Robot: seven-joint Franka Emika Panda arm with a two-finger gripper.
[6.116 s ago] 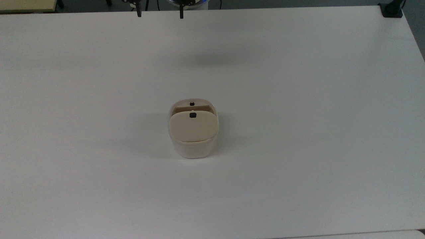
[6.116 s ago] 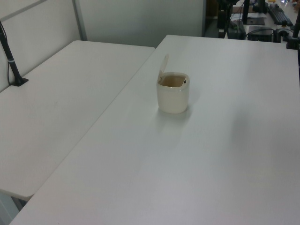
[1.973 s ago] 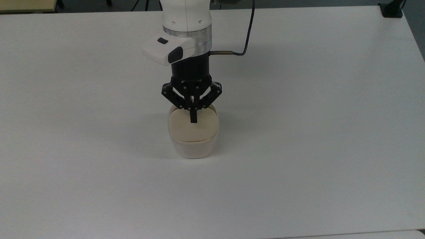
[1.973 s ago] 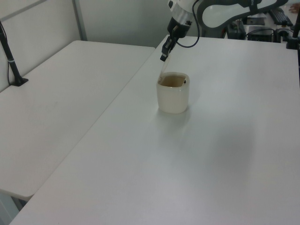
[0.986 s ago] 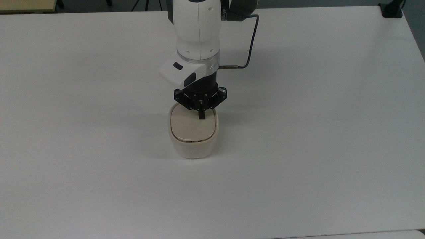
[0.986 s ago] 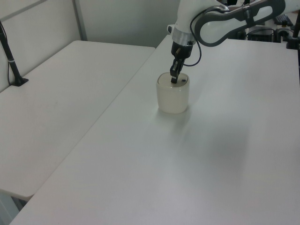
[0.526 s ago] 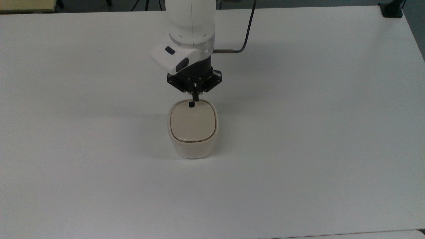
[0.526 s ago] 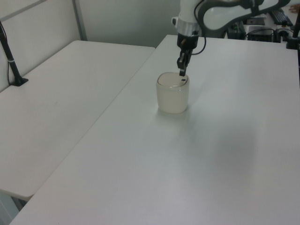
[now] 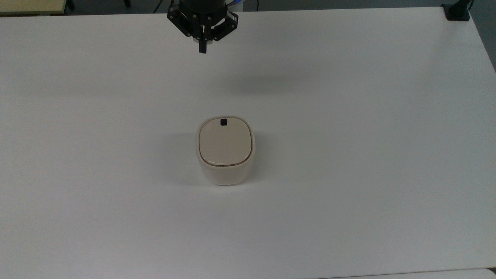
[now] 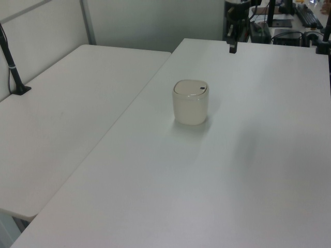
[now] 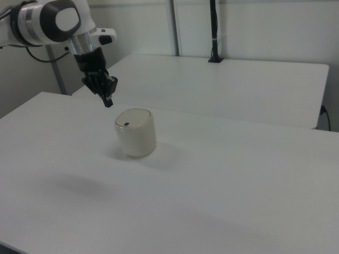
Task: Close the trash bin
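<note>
Inspection finds the pincer [image 9: 202, 49] withdrawn from the work: half a second ago its tip stood just above the black square mark [image 9: 223, 122] at the lid's far edge, and it now hangs high and well clear, near the table's [image 9: 348, 116] far edge in the top view. Its fingers are pressed together into a single point, with nothing held between them. Taking the top view from left to right, the tabletop is bare to the pincer's left; the trash bin [image 9: 225, 152] stands near the table's middle, well apart from the pincer, nearer the camera and slightly to the top view's right of it; bare table follows to the right. In the right view the pincer [image 11: 108, 101] hangs above and to the left of the bin [image 11: 135, 132]; in the left view the pincer [image 10: 232, 48] is beyond the bin [image 10: 190, 102] and to its right. The beige lid [image 9: 225, 143], raised and leaning back six seconds ago, now lies flat and flush inside the cream rim, with no gap visible in any of the three views. Judgement: the bin is closed, the task appears complete, and the retreat leaves nothing further required beyond staying clear.
</note>
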